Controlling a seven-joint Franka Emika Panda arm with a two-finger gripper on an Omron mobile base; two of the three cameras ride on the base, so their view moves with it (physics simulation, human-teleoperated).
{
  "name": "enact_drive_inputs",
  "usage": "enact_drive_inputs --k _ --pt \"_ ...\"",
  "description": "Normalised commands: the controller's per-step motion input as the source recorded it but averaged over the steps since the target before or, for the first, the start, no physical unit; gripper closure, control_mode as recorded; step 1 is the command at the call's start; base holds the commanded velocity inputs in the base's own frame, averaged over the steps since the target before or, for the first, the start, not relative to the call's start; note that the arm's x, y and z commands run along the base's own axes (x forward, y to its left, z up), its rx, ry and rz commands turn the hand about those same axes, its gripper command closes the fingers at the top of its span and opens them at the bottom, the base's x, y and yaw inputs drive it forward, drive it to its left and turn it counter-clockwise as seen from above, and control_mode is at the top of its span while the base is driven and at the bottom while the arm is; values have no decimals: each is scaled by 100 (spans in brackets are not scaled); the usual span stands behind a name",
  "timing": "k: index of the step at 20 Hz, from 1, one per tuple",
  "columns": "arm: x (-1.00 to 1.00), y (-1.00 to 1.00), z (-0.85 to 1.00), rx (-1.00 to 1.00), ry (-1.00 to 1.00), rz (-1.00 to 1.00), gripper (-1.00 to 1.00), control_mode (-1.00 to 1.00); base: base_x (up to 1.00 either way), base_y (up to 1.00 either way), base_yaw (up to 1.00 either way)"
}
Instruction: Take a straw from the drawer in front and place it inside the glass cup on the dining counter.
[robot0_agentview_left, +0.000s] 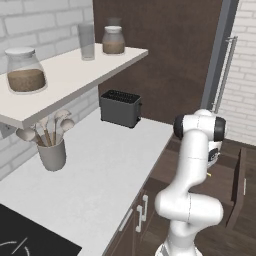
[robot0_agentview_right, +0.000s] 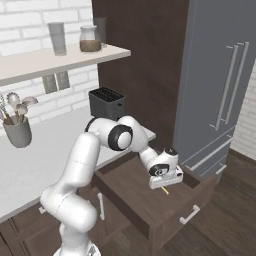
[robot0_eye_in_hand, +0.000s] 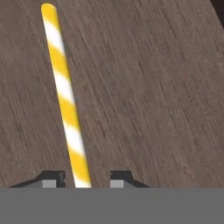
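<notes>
The fingers (robot0_eye_in_hand: 83, 180) stood a little apart, one dark tip on each side of the straw (robot0_eye_in_hand: 65, 98), with a visible gap between the straw and the right-hand tip; whether the left-hand tip touched it could not be told, so a firm grip could not be confirmed. The straw, striped yellow and white, lay flat on the wood-grain floor of the drawer (robot0_agentview_right: 150, 210) and ran away from the fingers toward the top of the hand view, leaning slightly left. In the right base view the drawer stood pulled out, dark brown with a slim silver bar handle (robot0_agentview_right: 190, 215) on its front, and the white arm (robot0_agentview_right: 82, 165) bent down over it so that the hand (robot0_agentview_right: 165, 172) hung low inside, with a short yellow tip of the straw showing just beneath. Beyond the drawer, the white worktop (robot0_agentview_left: 100, 170) carried a grey pot of wooden spoons (robot0_agentview_left: 51, 150) and, farther back, a black toaster (robot0_agentview_left: 120, 107) against the dark panel. Above the worktop a white shelf (robot0_agentview_left: 65, 80) held a lidded jar of brown contents (robot0_agentview_left: 25, 70), a tall greyish tumbler (robot0_agentview_left: 86, 42) and a second jar (robot0_agentview_left: 113, 41). To the far side of the drawer stood a grey fridge (robot0_agentview_right: 220, 85) with long vertical handles.
</notes>
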Motion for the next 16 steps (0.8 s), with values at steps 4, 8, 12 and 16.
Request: enact_drive_inputs --k 4,8,12,16 --pt "0 2 -41 -7 0 0 100 -100 0 0 0" --pt "0 0 -19 0 -3 0 100 -100 0 0 0" --pt "-7 0 1 0 -4 0 100 -100 0 0 0" --pt "-7 0 9 0 0 0 100 -100 0 0 0"
